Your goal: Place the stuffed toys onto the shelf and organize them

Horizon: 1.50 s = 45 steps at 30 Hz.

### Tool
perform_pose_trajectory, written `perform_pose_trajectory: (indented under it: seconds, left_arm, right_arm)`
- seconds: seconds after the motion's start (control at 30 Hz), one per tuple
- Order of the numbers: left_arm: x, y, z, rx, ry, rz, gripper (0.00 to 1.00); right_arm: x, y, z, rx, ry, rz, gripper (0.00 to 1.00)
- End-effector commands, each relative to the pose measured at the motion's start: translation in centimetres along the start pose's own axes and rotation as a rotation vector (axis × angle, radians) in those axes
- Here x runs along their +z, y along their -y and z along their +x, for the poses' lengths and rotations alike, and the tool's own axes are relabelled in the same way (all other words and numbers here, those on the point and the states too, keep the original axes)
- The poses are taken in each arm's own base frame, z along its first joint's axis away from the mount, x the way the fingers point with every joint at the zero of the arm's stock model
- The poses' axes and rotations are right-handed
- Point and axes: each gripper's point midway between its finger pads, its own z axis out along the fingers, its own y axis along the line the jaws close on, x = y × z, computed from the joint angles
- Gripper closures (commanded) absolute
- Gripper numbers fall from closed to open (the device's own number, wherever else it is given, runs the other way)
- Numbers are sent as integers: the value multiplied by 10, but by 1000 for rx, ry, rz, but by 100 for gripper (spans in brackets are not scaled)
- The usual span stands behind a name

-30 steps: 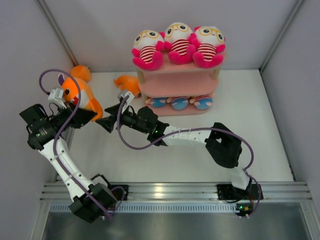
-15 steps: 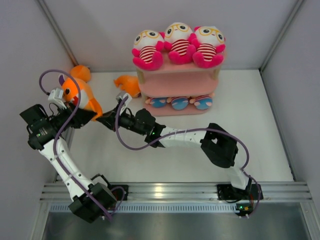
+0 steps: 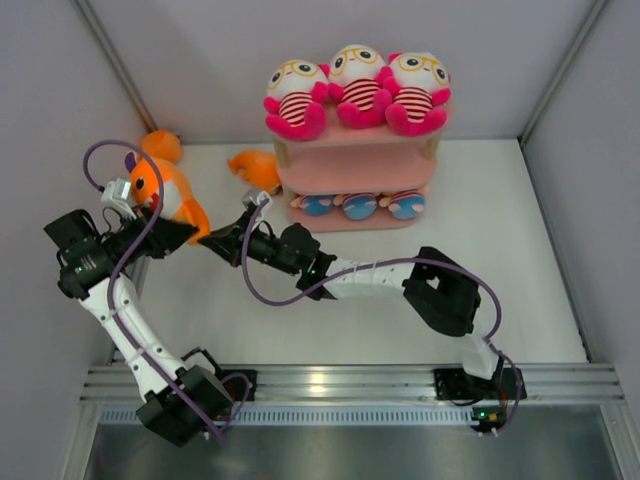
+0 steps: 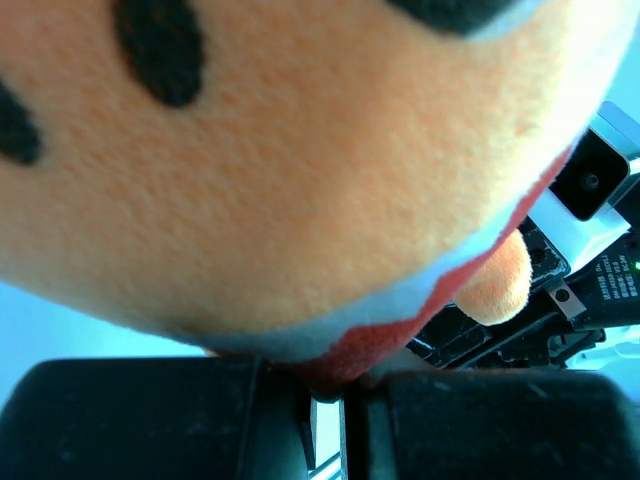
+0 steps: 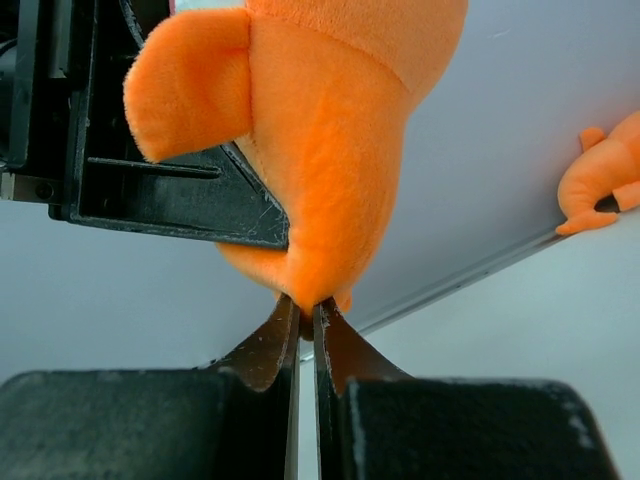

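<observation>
An orange shark [image 3: 166, 193] hangs above the table's left side. My left gripper [image 3: 176, 229] is shut on it; in the left wrist view the jaws [image 4: 326, 388] pinch its red mouth edge and the shark [image 4: 280, 160] fills the frame. My right gripper [image 3: 208, 241] is shut on the lower tip of the same shark [image 5: 330, 180], fingertips together [image 5: 305, 305]. Two more sharks lie on the table, one at the back left [image 3: 160, 145] and one beside the pink shelf [image 3: 256, 169]. The shelf [image 3: 355, 160] carries three white-faced toys [image 3: 357, 88] on top and three blue dolls [image 3: 360, 206] on its bottom board.
White walls close in the table at left, back and right. The shelf's middle board [image 3: 350, 178] shows nothing on it from above. The left arm's black gripper body [image 5: 150, 190] sits close in front of the right wrist camera. The loose shark [image 5: 600, 185] shows there too.
My right gripper shut on the held shark's lower tip. The left gripper stayed shut and held the shark nearly still.
</observation>
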Motion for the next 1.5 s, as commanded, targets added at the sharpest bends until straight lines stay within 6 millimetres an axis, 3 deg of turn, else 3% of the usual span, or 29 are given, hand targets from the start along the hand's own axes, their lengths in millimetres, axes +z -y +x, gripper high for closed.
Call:
perform_pose_trajectory:
  seconds: [0.0,0.03,0.07,0.1,0.13,0.2,0.27,0.43,0.57,0.67,0.7,0.8,0.87,0.97,1.0,1.03,1.07,1.13,1.17,1.2,1.23,1.3,1.37,1.43,1.47]
  left_arm:
    - [-2,19,-3,27,17,92,100]
    - [-2,20,-3,27,18,104,100]
    - [-2,23,-3,26,18,115,100]
    - [-2,24,-3,21,19,125,100]
    - [-2,25,-3,21,19,128,100]
    - [-2,26,-2,11,18,136,100]
    - [-2,28,-2,1,19,147,100]
    - [-4,35,-4,7,24,166,100]
    - [-3,29,-1,4,19,137,100]
    - [-3,29,-1,1,19,145,100]
    - [-3,29,-1,1,18,143,100]
    - [-2,28,-1,4,18,140,100]
    - [-2,24,-1,6,17,124,100]
    - [-1,19,0,14,14,96,71]
    - [-1,17,1,17,11,88,49]
    - [-1,16,1,20,11,82,41]
    - [-1,15,2,22,11,82,35]
    - [0,14,2,23,10,79,21]
    - [0,14,2,23,10,79,15]
    - [0,13,1,26,10,76,11]
    - [0,13,0,29,10,73,6]
    - [-1,11,-1,40,11,61,4]
    - [-1,6,-2,50,8,30,3]
    - [-1,1,0,55,5,7,3]
    - [0,-6,2,56,-3,-15,3]
  right_arm:
    - [-7,3,-56,-50,120,3,100]
    - [-7,1,-56,-65,115,-14,100]
    - [-6,-3,-56,-93,107,-40,94]
    - [-6,-2,-57,-98,107,-40,59]
    - [-6,-2,-59,-99,111,-37,51]
    - [-3,0,-62,-99,116,-33,47]
    - [1,9,-51,-87,74,-11,46]
    - [11,11,-47,-57,87,-15,48]
    - [20,-3,-49,-74,57,-90,49]
    - [21,-5,-53,-77,69,-94,60]
    - [21,-6,-54,-76,73,-97,73]
    - [19,-9,-58,-76,83,-108,97]
    - [13,-9,-62,-64,90,-90,100]
    - [2,-8,-64,12,62,-72,100]
    - [-2,-7,-74,50,62,-69,100]
    - [-6,-6,-75,69,47,-62,100]
    - [-14,1,-61,90,-10,-39,100]
    - [-28,2,-71,115,-17,-19,100]
    - [-42,10,-53,133,-56,15,100]
    - [-51,4,-66,142,-38,16,100]
    - [-66,12,-48,153,-75,48,100]
    - [-83,9,-54,165,-84,61,100]
    - [-107,13,-35,191,-151,87,100]
    - [-127,11,-40,214,-172,92,100]
    - [-146,14,-20,235,-228,109,100]
